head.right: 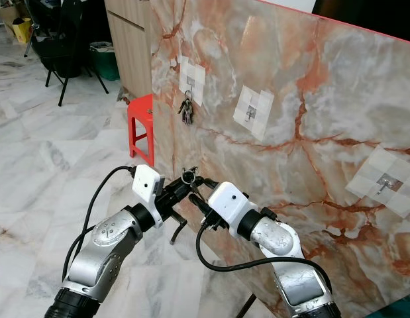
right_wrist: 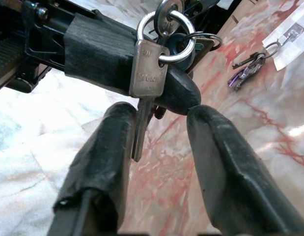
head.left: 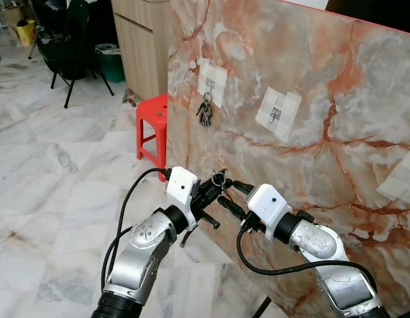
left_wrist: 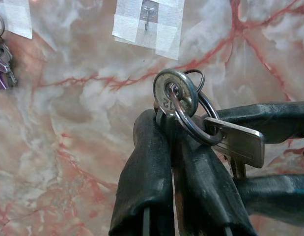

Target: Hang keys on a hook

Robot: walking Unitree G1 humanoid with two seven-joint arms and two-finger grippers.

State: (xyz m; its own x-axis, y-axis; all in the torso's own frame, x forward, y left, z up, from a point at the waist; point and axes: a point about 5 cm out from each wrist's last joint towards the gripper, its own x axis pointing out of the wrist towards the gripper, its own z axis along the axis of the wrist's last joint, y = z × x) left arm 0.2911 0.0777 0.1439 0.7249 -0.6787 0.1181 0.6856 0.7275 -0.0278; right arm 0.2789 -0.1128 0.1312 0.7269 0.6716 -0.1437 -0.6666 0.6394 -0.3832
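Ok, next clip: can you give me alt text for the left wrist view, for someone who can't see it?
The left gripper, fingers pressed together, holds a key ring carrying a round metal tag and a silver key. The right gripper's black fingers reach in beside the key. Behind is a pink-veined marble board with a taped-on empty hook.

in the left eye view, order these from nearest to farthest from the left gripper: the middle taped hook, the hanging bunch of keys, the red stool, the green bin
1. Middle taped hook, on the marble board, up and right of the left gripper.
2. Hanging bunch of keys, on the leftmost hook; too close to call against 1.
3. Red stool, beside the board's left edge.
4. Green bin, far back.
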